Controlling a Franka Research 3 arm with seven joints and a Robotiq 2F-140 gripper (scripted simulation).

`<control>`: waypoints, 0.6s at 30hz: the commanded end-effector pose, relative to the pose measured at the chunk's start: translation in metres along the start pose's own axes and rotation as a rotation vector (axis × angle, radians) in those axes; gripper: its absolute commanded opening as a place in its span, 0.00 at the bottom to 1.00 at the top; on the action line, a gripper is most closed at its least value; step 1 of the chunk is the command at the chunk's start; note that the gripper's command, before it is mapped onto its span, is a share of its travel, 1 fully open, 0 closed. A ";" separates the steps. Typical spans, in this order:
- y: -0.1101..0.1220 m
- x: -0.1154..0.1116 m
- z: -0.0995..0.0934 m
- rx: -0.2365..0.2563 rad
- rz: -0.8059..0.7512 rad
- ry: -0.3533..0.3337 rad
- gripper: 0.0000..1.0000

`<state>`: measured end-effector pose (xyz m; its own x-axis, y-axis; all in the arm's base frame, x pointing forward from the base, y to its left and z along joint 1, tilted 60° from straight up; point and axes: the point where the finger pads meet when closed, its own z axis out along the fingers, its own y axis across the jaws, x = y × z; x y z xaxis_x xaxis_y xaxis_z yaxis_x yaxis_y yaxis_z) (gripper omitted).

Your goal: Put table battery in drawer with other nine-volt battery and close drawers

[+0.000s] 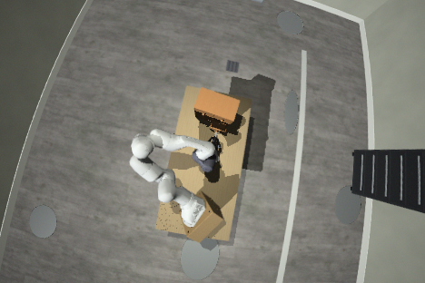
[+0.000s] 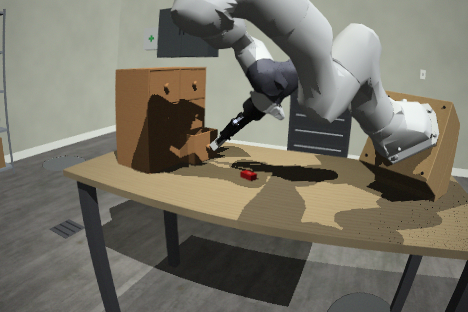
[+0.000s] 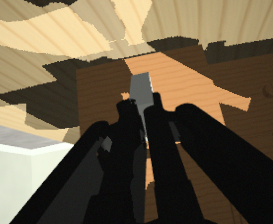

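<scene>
The chest [image 1: 217, 103] [image 2: 133, 115] ahead of the gripper [image 1: 216, 135] [image 2: 215, 146] [image 3: 146, 95] looks like matt wood. Under it, the table [image 1: 182, 177] [image 2: 200, 200] [image 3: 32, 37] looks like smooth, streaky wood. The gripper's tip looks like plain grey metal.

Arm [image 1: 150, 171] [image 2: 285, 15]: white, rounded segments, dark grey-blue section near the wrist. Gripper [image 1: 215, 144] [image 2: 214, 146] [image 3: 143, 87]: black linkages, light grey fingertips. Screws on base flange.
</scene>
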<state>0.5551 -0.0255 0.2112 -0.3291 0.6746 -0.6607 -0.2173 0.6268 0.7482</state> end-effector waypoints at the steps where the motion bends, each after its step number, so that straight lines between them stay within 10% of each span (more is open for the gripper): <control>1: -0.003 -0.001 0.003 0.009 0.020 0.004 0.00; 18: -0.003 -0.020 0.022 0.009 0.020 0.004 0.00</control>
<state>0.5806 -0.0316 0.2230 -0.3286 0.6734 -0.6623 -0.2182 0.6281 0.7469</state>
